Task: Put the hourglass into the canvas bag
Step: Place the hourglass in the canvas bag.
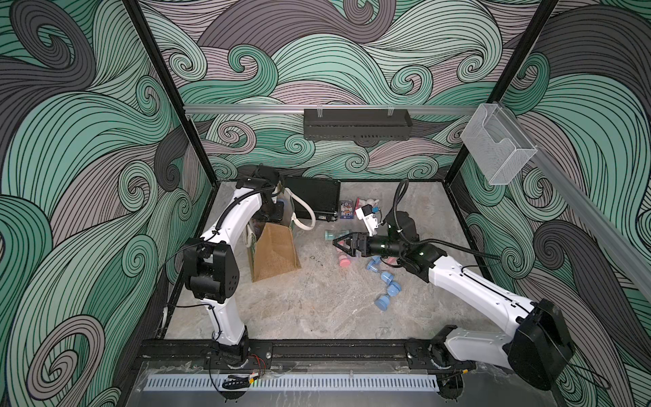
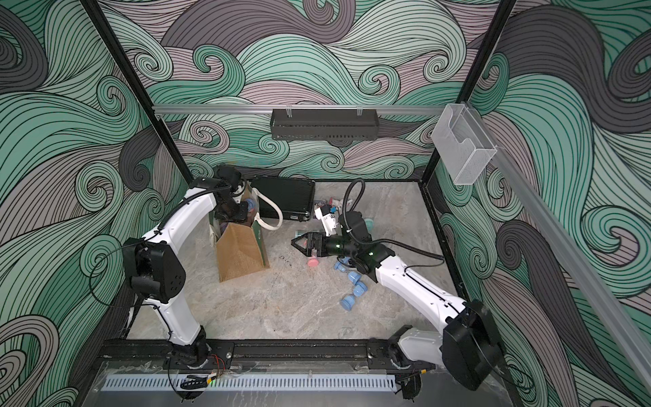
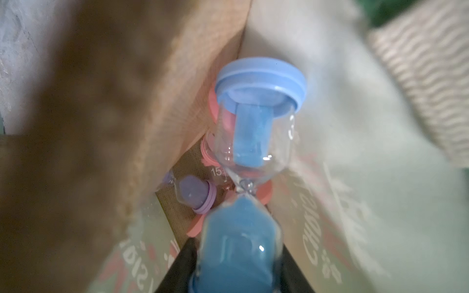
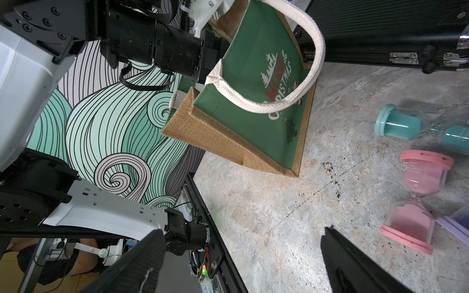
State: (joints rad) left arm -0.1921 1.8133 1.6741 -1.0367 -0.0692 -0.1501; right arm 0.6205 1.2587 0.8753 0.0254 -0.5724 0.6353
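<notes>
Where our left gripper (image 3: 234,274) reaches into the mouth of the canvas bag (image 1: 274,255), its jaws are clamped on the near bulb of the blue hourglass (image 3: 253,132), which is packed with blue sand. From that grip the hourglass points away from the gripper and deeper into the bag, its blue cap close against the pale lining; we cannot tell whether they touch. Beyond it, on the bag's floor, lie a pink hourglass (image 3: 265,194) and a purple hourglass (image 3: 195,195).

In both top views the bag stands upright left of centre in the frame, with our left wrist above its far end. Our right gripper (image 4: 242,236) hovers near the middle of the frame, to the right of the bag and apart from it, jaws spread wide with nothing between them. Near it a second pink hourglass (image 4: 418,197) and a teal hourglass (image 4: 398,125) rest on the table. A black case (image 1: 313,197) lies behind the bag.
</notes>
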